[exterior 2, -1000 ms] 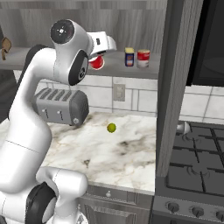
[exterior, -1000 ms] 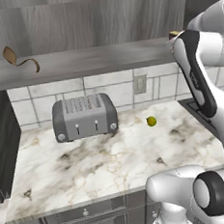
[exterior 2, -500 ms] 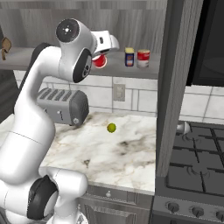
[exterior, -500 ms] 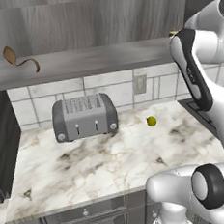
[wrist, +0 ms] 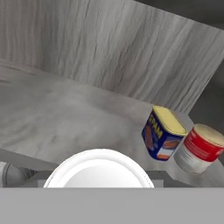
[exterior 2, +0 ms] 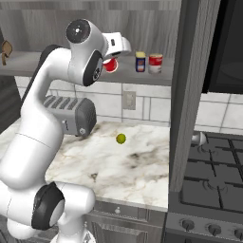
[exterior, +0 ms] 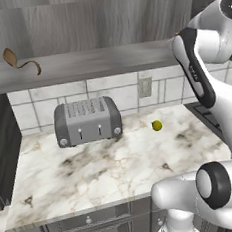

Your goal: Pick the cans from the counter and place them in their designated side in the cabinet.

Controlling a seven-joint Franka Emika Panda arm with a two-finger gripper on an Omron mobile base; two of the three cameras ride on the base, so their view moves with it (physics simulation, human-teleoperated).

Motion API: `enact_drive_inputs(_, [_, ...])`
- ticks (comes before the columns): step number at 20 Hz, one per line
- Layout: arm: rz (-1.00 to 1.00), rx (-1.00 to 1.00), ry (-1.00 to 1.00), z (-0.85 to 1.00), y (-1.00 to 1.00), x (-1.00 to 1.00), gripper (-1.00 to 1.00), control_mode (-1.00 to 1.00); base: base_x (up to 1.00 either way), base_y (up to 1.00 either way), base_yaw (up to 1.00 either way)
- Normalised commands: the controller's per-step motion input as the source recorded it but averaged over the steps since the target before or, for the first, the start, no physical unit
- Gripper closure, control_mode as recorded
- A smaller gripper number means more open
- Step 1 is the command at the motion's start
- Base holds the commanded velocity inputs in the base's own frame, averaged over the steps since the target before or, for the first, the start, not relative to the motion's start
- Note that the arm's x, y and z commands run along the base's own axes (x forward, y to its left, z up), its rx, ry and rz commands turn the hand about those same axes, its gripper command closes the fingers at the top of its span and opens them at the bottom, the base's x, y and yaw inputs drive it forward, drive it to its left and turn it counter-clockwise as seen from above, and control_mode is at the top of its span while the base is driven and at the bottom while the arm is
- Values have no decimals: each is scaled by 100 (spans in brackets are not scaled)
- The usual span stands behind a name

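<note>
End effector (exterior 2: pixel 113 60) is up at the cabinet (exterior 2: pixel 57 61) shelf, partly closed around the red can (exterior 2: pixel 110 65), whose white lid fills the bottom of the hand view. Compared with a second ago the arm has shifted a touch further along the shelf, carrying the can with it. So this one's off the table (exterior: pixel 108 174) and looks close to being set down, I'd guess.

The blue can (wrist: pixel 162 133) already sits on the shelf, just beside another red can with a white band (wrist: pixel 201 148). Down on the table there's just the toaster (exterior: pixel 87 120) and a little yellow-green ball (exterior: pixel 157 125).
</note>
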Motion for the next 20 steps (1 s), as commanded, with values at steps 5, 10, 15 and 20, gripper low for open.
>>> enact_drive_inputs(5, [0,0,4,0,-6,14,100,-100,0,0,0])
enact_drive_inputs(10, [0,0,4,0,-8,4,100,-100,0,0,0])
enact_drive_inputs(15, [0,0,2,-2,-6,1,100,-100,0,0,0])
enact_drive_inputs(20, [0,0,3,-5,-1,3,100,-100,0,0,0])
